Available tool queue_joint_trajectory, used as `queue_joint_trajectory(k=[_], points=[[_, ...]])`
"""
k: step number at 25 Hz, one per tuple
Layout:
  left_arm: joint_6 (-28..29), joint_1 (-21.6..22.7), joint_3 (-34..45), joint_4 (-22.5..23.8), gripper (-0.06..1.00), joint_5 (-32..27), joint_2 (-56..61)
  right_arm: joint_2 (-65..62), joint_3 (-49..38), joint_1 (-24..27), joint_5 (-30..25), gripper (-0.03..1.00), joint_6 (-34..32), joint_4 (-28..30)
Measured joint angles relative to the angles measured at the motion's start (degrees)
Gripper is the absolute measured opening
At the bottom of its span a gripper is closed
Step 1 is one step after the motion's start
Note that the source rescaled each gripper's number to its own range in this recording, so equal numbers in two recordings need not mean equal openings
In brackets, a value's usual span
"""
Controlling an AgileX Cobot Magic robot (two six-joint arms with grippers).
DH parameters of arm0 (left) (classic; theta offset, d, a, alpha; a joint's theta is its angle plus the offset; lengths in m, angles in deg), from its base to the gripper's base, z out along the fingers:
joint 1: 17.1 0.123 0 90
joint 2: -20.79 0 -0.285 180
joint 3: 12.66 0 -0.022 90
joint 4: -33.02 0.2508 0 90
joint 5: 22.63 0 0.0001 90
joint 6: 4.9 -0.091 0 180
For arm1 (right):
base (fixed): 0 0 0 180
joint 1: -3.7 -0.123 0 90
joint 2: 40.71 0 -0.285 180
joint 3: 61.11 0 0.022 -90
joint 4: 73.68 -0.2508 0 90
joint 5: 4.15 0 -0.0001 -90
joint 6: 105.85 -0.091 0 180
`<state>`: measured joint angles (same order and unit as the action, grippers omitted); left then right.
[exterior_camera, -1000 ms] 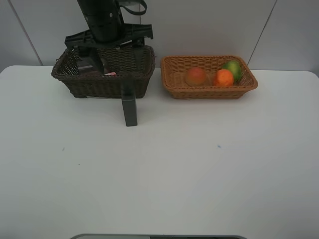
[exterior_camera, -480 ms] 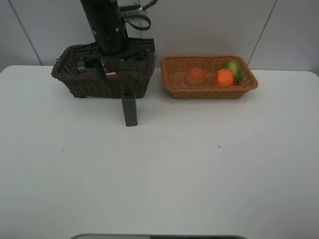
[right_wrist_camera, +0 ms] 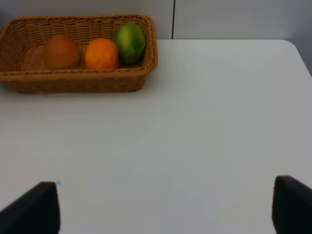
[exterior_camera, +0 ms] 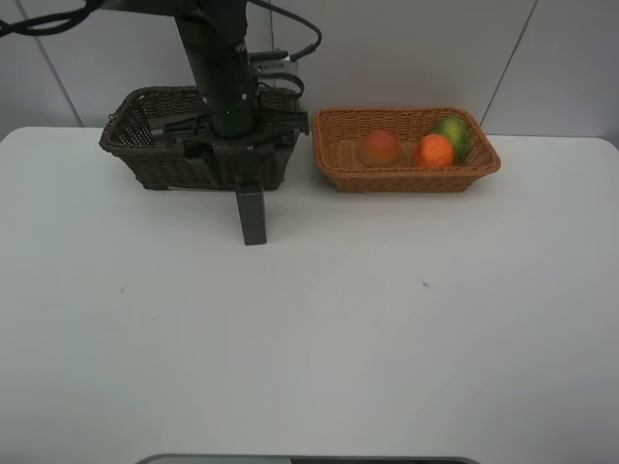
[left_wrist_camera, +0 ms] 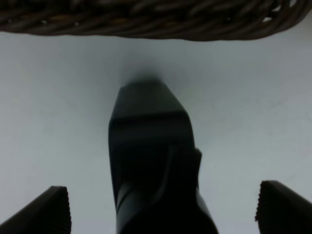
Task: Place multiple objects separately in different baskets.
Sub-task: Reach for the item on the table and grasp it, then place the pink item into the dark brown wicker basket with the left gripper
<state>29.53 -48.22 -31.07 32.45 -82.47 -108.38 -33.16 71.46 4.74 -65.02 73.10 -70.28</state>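
A dark rectangular bottle (exterior_camera: 252, 215) stands upright on the table just in front of the dark brown basket (exterior_camera: 145, 162). My left gripper (exterior_camera: 249, 174) hangs right over its top, open. In the left wrist view the gripper (left_wrist_camera: 163, 209) straddles the bottle (left_wrist_camera: 148, 146), fingertips (left_wrist_camera: 48, 212) well apart from it. The light tan basket (exterior_camera: 406, 181) holds an orange (exterior_camera: 435, 150), a green oval fruit (exterior_camera: 453, 131) and a red-orange fruit (exterior_camera: 380, 147). My right gripper (right_wrist_camera: 163, 204) is open and empty over bare table. The pink bottle and the cup are hidden.
The left arm (exterior_camera: 222, 68) stands across the dark basket's front right part and hides its inside. The dark basket's wall (left_wrist_camera: 146, 19) lies close behind the bottle. The tan basket (right_wrist_camera: 73, 83) sits well ahead of the right gripper. The white table (exterior_camera: 387, 319) spreads in front.
My left arm has come straight down, so the open gripper now sits over the dark bottle. The bottle and the fruits have not moved.
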Motion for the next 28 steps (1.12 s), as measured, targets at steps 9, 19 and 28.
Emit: queue_joint_trajectory(k=[9, 19, 28], points=[[-0.6, 0.0, 0.0, 0.6, 0.97, 0.9, -3.8, 0.0, 0.0, 0.0, 0.0, 0.90, 0.0, 0.0], [-0.7, 0.0, 0.0, 0.6, 0.27, 1.8, -4.5, 0.0, 0.0, 0.0, 0.0, 0.90, 0.0, 0.0], [-0.9, 0.0, 0.0, -0.2, 0.13, 1.9, -4.5, 0.0, 0.0, 0.0, 0.0, 0.90, 0.0, 0.0]])
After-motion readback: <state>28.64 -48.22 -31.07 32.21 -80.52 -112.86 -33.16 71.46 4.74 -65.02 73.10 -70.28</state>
